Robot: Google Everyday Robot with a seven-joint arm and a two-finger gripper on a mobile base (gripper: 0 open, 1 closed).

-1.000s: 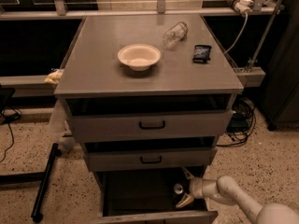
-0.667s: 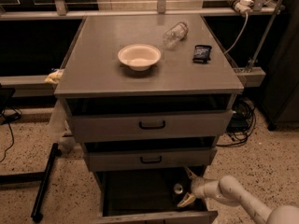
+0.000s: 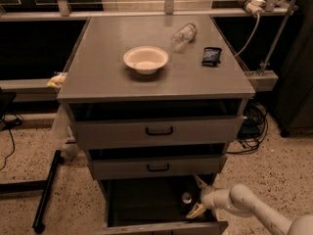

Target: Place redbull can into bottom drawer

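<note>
The bottom drawer [image 3: 161, 227] is pulled out below the two shallower drawers, and its inside is dark. The redbull can [image 3: 187, 198] stands upright inside it near the right side; only its silvery top and upper body show. My gripper [image 3: 197, 198] reaches into the drawer from the right, just right of the can. Its fingers [image 3: 200, 182] are spread apart, one behind the can and one in front, and the can stands on the drawer floor at their tips.
A white bowl [image 3: 145, 59], a clear plastic bottle [image 3: 183, 35] lying on its side and a small dark packet [image 3: 212, 56] lie on the cabinet top [image 3: 98, 77]. The two upper drawers [image 3: 159, 130] are partly open above my arm. A black stand leg [image 3: 46, 190] lies on the floor at left; cables [image 3: 252, 126] lie at right.
</note>
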